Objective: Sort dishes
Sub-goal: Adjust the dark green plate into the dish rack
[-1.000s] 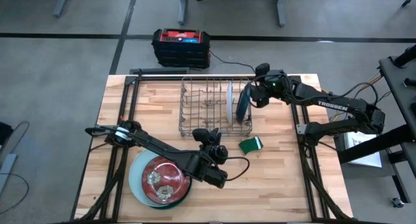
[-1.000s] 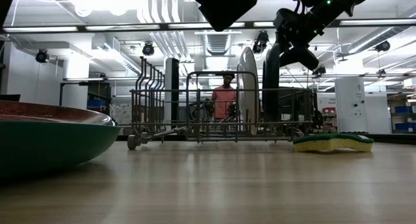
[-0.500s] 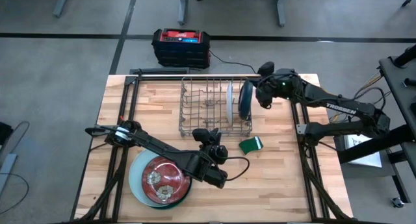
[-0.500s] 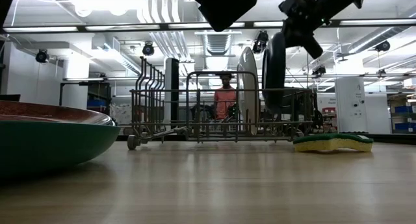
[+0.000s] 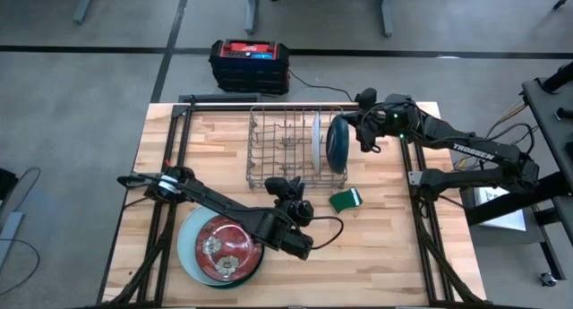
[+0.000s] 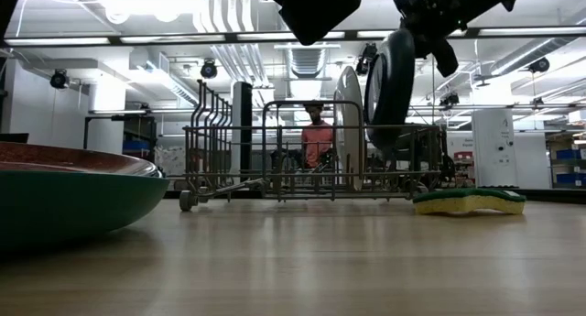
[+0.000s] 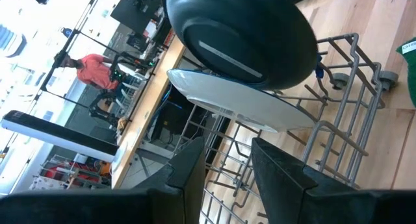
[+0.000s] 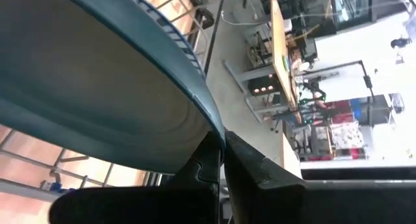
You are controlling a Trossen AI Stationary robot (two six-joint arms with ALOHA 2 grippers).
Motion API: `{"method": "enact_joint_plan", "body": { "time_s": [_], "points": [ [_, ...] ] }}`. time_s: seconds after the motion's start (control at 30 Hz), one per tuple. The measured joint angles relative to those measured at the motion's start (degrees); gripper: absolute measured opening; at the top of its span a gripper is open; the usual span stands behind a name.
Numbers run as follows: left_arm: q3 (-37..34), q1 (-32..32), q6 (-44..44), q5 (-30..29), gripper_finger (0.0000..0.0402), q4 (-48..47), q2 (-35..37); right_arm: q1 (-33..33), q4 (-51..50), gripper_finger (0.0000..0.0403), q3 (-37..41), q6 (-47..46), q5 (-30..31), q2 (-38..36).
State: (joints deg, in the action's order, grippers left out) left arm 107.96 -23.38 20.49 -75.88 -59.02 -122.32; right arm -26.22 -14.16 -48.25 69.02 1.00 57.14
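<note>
R claw (image 5: 358,135) pinched shut on rim of dark teal plate (image 5: 337,141), tilted over wire rack (image 5: 269,157); white plate (image 5: 316,137) just beyond it.

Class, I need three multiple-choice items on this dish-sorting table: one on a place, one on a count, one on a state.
1. Where is the sponge?
A. on the table beside the wire rack
B. inside the rack
C. on the stacked plates

2. How many plates are in the wire rack?
A. none
B. two
C. five

3. The right claw is
A. open above the table
B. shut on the teal plate's rim
C. holding the sponge

Answers: 1 A, it lies on wood; 2 B, the white plate and teal plate; 3 B, its fingers pinch the rim.
</note>
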Motion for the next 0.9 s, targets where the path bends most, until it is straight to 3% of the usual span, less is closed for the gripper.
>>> {"method": "enact_joint_plan", "body": {
  "time_s": [0.27,0.67,0.9],
  "points": [
    [0.0,0.0,0.0,0.0,0.0116,-0.09,0.0,-0.07,5.56,0.0,2.81,0.7,-0.01,2.75],
    [0.0,-0.01,0.0,0.01,0.0116,-0.15,0.0,-1.25,6.08,0.0001,3.41,0.03,1.21,7.67],
    [0.0,-0.02,0.02,0.02,0.0116,-0.17,0.0,-3.24,5.43,0.0054,3.41,-4.83,3.52,8.64]
  ]
}}
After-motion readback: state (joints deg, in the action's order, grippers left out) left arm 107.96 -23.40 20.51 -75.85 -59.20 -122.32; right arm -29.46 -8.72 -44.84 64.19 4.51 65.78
